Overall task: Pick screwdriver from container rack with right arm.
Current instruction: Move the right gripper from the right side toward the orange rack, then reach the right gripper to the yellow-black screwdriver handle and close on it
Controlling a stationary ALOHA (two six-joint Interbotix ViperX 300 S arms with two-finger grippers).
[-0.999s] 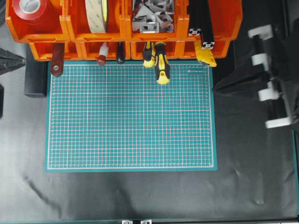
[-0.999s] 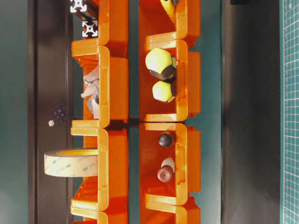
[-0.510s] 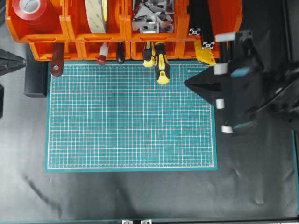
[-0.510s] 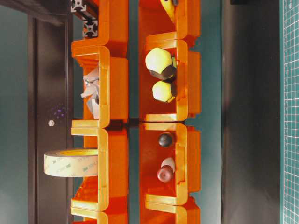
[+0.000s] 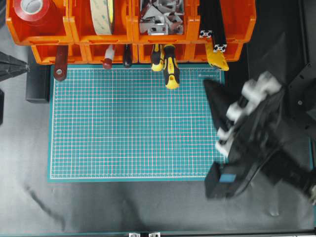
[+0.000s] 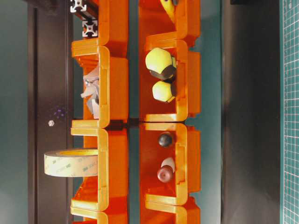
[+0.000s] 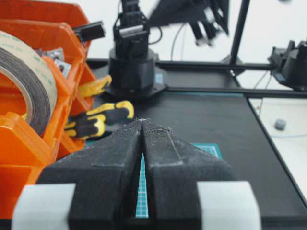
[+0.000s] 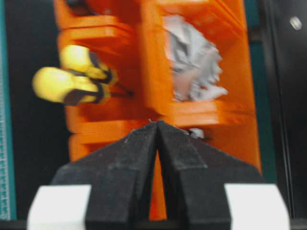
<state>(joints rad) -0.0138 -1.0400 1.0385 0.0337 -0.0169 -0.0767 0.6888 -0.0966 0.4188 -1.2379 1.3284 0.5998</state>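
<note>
The screwdriver [image 5: 171, 70], with a black-and-yellow striped handle, lies in a front bin of the orange container rack [image 5: 131, 32], its handle sticking out over the mat; the shaft is hidden in the bin. It also shows in the table-level view [image 6: 159, 60], the left wrist view [image 7: 112, 111] and the right wrist view [image 8: 64, 87]. My right gripper [image 5: 207, 84] is shut and empty, above the mat's right side, its tip pointing at the rack to the right of the handle. The shut jaws show in its wrist view [image 8: 157, 122]. My left gripper [image 5: 24, 65] is shut and empty at the far left.
A stubbier yellow-and-black tool [image 5: 157, 58] lies just left of the screwdriver. A red-handled tool [image 5: 107, 60], a black handle [image 5: 127, 57], a brown handle [image 5: 60, 63] and a yellow tool [image 5: 217, 58] stick out of other bins. The green cutting mat [image 5: 133, 128] lies in front.
My right arm has swung from the right edge in over the mat's right side and turned, so its shut tip now points at the rack. The left arm has not moved.
</note>
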